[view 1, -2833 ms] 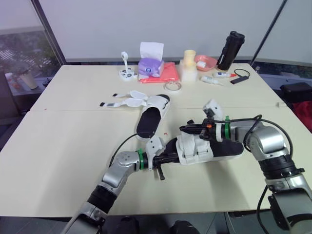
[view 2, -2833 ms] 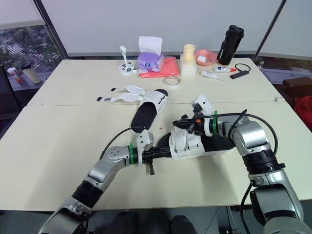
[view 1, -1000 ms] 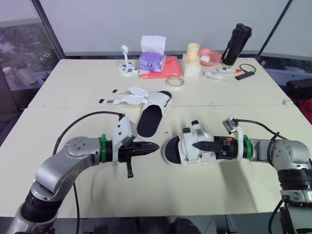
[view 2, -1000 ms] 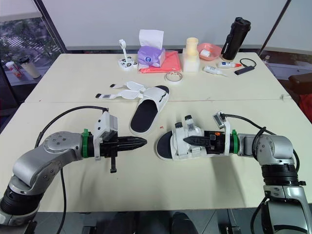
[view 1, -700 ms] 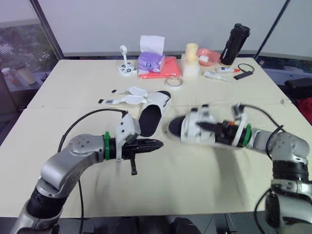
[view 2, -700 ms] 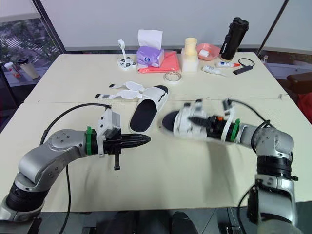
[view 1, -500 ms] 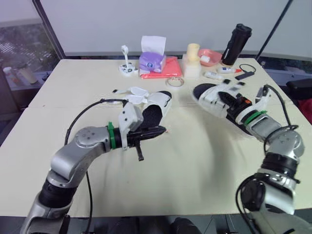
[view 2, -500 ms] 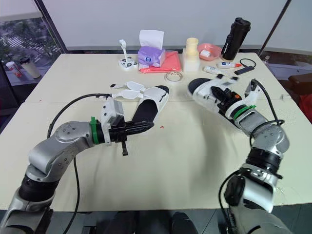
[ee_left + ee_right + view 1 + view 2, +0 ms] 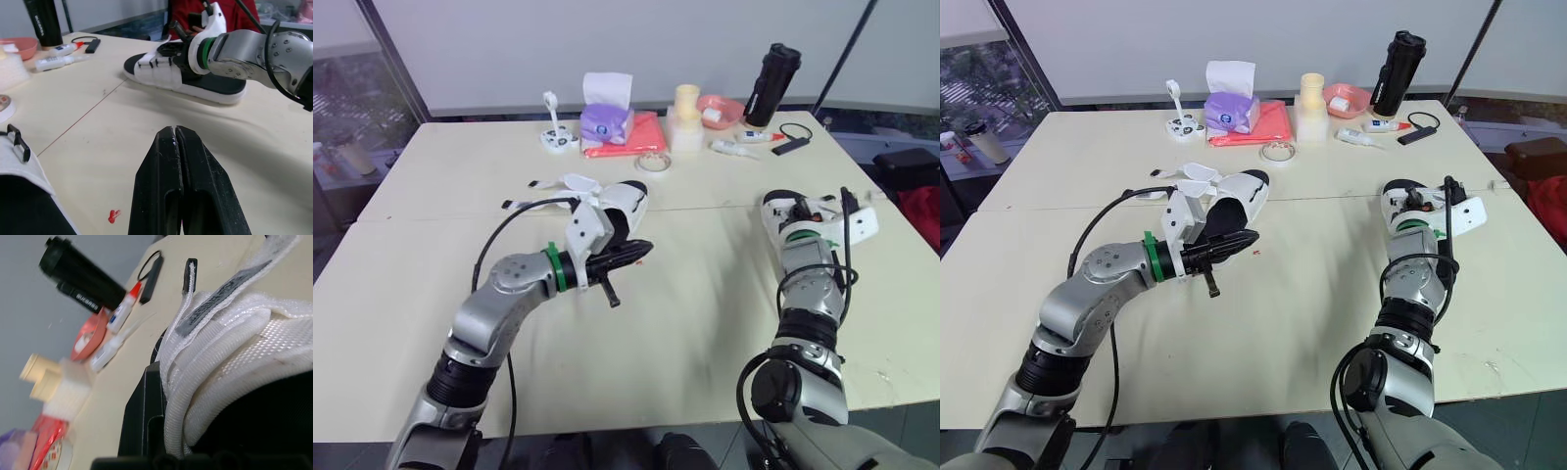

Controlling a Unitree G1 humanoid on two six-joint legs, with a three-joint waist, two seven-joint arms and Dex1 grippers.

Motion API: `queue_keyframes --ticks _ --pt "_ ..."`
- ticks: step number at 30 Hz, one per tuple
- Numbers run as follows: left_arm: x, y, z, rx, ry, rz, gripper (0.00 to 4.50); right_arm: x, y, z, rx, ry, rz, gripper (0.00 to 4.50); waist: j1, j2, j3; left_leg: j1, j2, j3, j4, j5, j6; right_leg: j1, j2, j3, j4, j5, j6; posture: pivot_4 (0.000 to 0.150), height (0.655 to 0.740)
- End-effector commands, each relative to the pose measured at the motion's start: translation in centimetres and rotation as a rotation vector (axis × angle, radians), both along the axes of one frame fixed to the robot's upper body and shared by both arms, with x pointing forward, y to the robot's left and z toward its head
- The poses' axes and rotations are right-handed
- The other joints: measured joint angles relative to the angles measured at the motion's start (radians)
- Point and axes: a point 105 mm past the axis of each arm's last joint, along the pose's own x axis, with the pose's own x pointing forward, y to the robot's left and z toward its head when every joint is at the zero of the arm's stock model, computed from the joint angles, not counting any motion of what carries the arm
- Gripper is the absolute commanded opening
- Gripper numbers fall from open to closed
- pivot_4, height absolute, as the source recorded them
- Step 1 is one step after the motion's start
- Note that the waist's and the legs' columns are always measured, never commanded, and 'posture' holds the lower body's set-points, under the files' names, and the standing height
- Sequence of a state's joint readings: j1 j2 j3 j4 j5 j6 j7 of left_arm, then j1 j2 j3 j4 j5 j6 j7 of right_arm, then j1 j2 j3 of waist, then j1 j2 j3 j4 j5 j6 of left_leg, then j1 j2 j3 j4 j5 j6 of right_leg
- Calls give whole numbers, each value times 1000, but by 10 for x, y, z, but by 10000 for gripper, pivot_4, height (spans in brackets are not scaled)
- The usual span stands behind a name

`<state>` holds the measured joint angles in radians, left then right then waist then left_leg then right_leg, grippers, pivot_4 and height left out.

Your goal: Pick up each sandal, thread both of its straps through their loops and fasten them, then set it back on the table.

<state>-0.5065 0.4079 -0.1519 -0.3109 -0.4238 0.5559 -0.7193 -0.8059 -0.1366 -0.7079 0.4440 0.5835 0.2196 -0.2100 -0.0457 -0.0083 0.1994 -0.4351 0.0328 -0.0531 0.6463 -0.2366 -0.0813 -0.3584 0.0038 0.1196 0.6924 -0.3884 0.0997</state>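
we swung the strapped sandal (image 9: 215,89) onto the table (image 9: 88,122), right gripper (image 9: 175,47) starting to open; the unfastened sandal (image 9: 1232,208) waited beside our shut left gripper (image 9: 175,130).

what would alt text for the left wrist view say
The left gripper, its black fingers shut together and holding nothing, points across the cream table at a white-strapped sandal lying flat, the right gripper starting to open at its straps. A second sandal's loose strap lies close by.
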Motion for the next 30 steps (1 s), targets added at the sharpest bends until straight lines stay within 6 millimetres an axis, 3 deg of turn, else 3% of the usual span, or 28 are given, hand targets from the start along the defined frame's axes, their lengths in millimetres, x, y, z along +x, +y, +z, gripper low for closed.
queue_keyframes --ticks 1,5,8,10,13,15,18,20,25,30 --pt "1 2 5 -9 -40 18 221 -1 -9 1 -32 14 -7 23683 0 0 0 0 0 0 0 0 0 0 0 0 1 0 0 1500 7400" --pt "4 4 3 2 -39 34 221 -8 -21 -2 -75 43 -25 44761 1 0 0 1 0 -1 0 2 0 0 0 0 3 0 0 1500 7400" --pt "7 6 7 -13 -46 61 221 -17 -17 2 -118 40 12 44761 2 0 0 1 0 -1 1 2 1 0 0 -1 4 0 0 1500 7400" --pt "20 17 11 2 -58 155 221 -32 -4 6 -190 29 96 44761 2 0 0 1 0 -1 1 2 1 -1 0 -1 5 0 0 1500 7400" --pt "35 35 13 73 -95 264 221 -63 44 16 -491 -14 411 44761 3 2 0 1 0 -4 0 1 1 0 1 -1 5 0 0 1500 7400" --pt "44 43 12 140 -136 298 221 -88 69 6 -541 -26 682 44761 3 3 0 0 -1 -4 0 1 3 -1 1 -1 6 0 0 1500 7400" --pt "58 52 11 191 -159 328 9040 -131 96 1 -542 -35 1035 45000 3 2 0 1 -2 -4 1 1 4 1 0 -2 5 0 0 1500 7400" --pt "71 58 10 262 -223 368 19064 -154 110 -1 -566 -16 1214 45000 4 2 0 2 -2 -4 2 2 5 2 1 -2 6 0 0 1500 7400" --pt "105 55 12 468 -515 439 44283 -156 133 12 -636 -67 1285 45000 4 -1 1 3 -3 -6 2 2 5 4 2 -3 6 1 -1 1500 7400" --pt "121 44 -8 672 -651 355 44283 -146 155 31 -703 -166 1265 45000 5 -1 1 1 -3 -6 2 2 5 2 2 -3 5 1 -1 1500 7400"
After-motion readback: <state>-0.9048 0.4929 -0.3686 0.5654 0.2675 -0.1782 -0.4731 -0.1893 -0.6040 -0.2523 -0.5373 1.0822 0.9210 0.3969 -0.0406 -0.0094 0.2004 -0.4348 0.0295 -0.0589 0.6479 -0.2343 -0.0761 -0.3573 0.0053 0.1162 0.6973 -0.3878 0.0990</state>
